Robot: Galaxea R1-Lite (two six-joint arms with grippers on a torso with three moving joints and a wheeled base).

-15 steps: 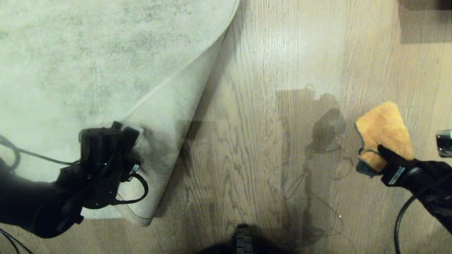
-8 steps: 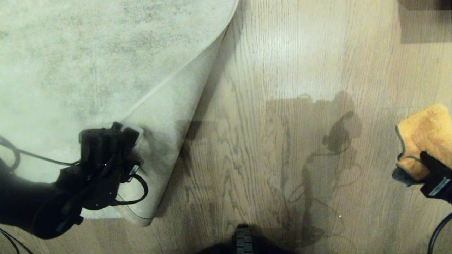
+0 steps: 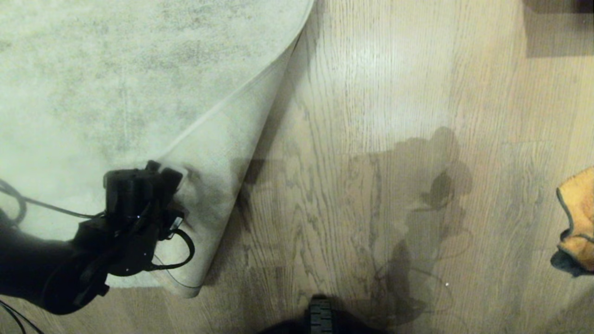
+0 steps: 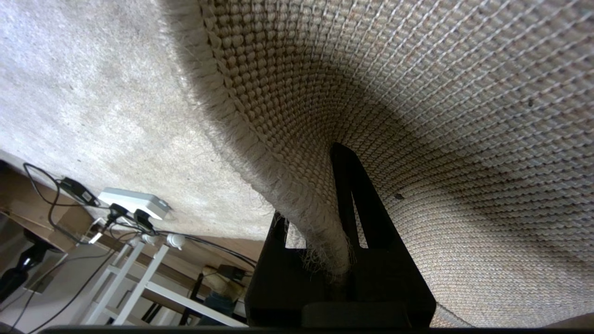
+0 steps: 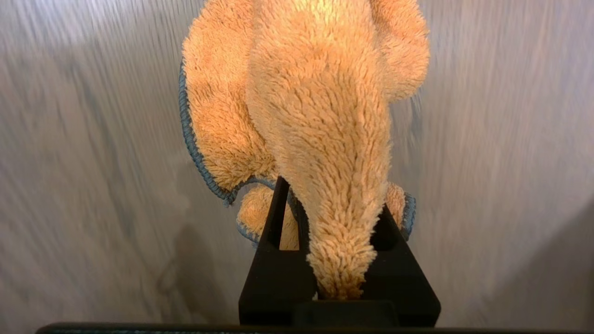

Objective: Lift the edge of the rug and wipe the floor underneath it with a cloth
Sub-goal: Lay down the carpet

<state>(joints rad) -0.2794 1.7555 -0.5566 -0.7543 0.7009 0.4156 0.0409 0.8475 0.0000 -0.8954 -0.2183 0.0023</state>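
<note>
The rug (image 3: 116,79) fills the left half of the head view, and its near corner is folded up and back, so the cream woven backing faces outward. Right of it the floor (image 3: 352,139) lies bare, its wood grain showing where the corner has been peeled away. The lifting step looks done: the rug edge (image 4: 260,153) is raised clear of the planks. Whether the uncovered strip has had its wipe cannot be told (no streaks or damp marks show either way), and the cloth is now well apart from that patch, so I judge the wiping either finished or paused, with lowering the rug yet to come.

The left gripper (image 3: 160,178) sits at the lifted corner, its jaws pinched closed on the rug edge, border fringe caught between them in the left wrist view. The right gripper (image 5: 334,260) is out of the head view past its right border; its jaws are clamped on a bunched fold of the cloth (image 3: 577,218), which hangs above the floor at the far right.
</note>
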